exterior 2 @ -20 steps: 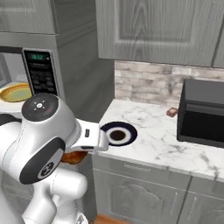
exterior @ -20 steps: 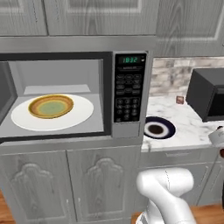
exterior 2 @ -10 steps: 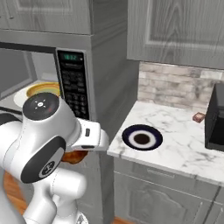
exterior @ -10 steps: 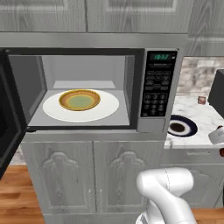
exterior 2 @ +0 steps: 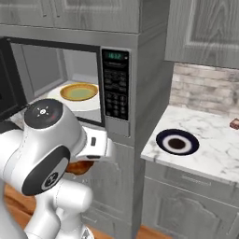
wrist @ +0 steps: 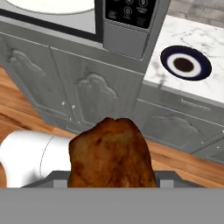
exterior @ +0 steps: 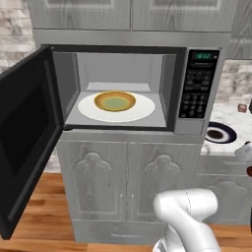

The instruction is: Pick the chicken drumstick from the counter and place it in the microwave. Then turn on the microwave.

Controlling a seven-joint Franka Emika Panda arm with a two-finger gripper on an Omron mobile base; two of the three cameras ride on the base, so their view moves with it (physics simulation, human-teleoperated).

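The gripper [wrist: 113,186] is closed on the chicken drumstick [wrist: 112,153], which fills the space between its jaws and hides the fingertips. It hangs low in front of the grey cabinets, below and to the right of the microwave [exterior: 123,88]. The microwave door [exterior: 27,142] stands swung wide open, and a yellow-brown bowl [exterior: 114,101] sits on the white turntable [exterior: 142,109] inside. Right of the microwave, on the counter [exterior 2: 212,149], lies a dark-rimmed plate [exterior 2: 177,142].

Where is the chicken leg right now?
The chicken drumstick is in the end effector, low in the hand view, out in front of the grey cabinet doors, below the open microwave.
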